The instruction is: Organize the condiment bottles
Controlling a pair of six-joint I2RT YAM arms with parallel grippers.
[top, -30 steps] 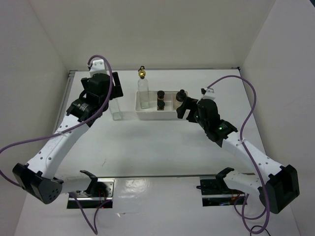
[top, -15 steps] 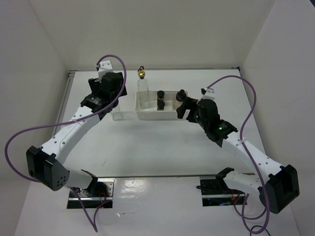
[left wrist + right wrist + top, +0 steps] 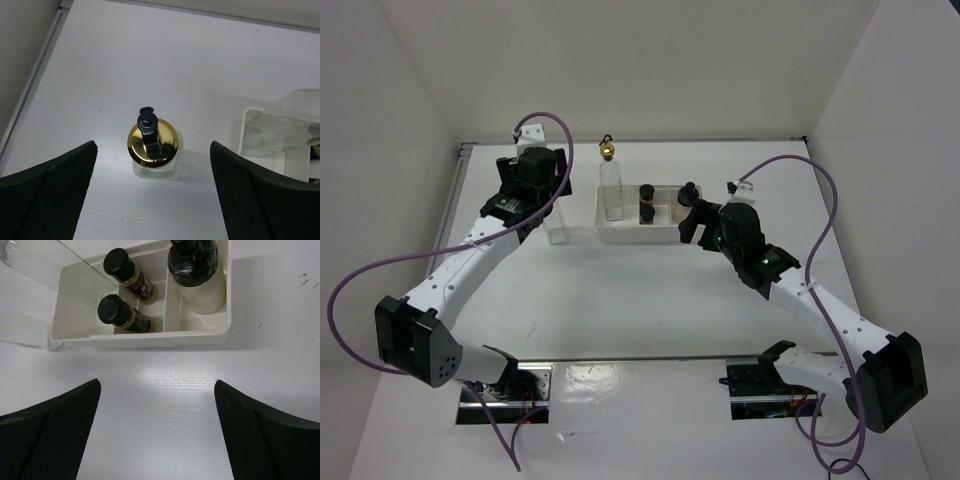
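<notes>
Top view first. Four of the five are housed in the white tray (image 3: pixel 635 238). A tall glass bottle (image 3: pixel 611 195) stands at its left end, two dark spice jars (image 3: pixel 646 211) in the middle and a whitish jar (image 3: pixel 690 189) at the right end. The odd one out, the loose glass bottle (image 3: pixel 558 228), stands upright on the table (image 3: pixel 620 300) just left of the tray. The left arm reaches far forward with its wrist tipped down, so the left gripper (image 3: pixel 552 203) hangs right over that bottle. The right arm stretches in from the right and sets the right gripper (image 3: pixel 692 218) by the tray's right end, near the whitish jar. My read is that it is parked there to leave the left side free.

Now the left wrist view, looking straight down on the gold pourer top (image 3: pixel 152 145) with its black spout. The fingers (image 3: pixel 50 195) are splayed wide to either side, well off the glass, gripping nothing. The bottle sits dead centre, which looks like a line-up for a grasp. The arm would have to drop before it could pinch the square body.

Right wrist view: that pincer is released and empty, with bare table between its fingers and the tray just ahead. The spice jars stand one behind the other, caps up. The whitish jar is alone in the right section.
</notes>
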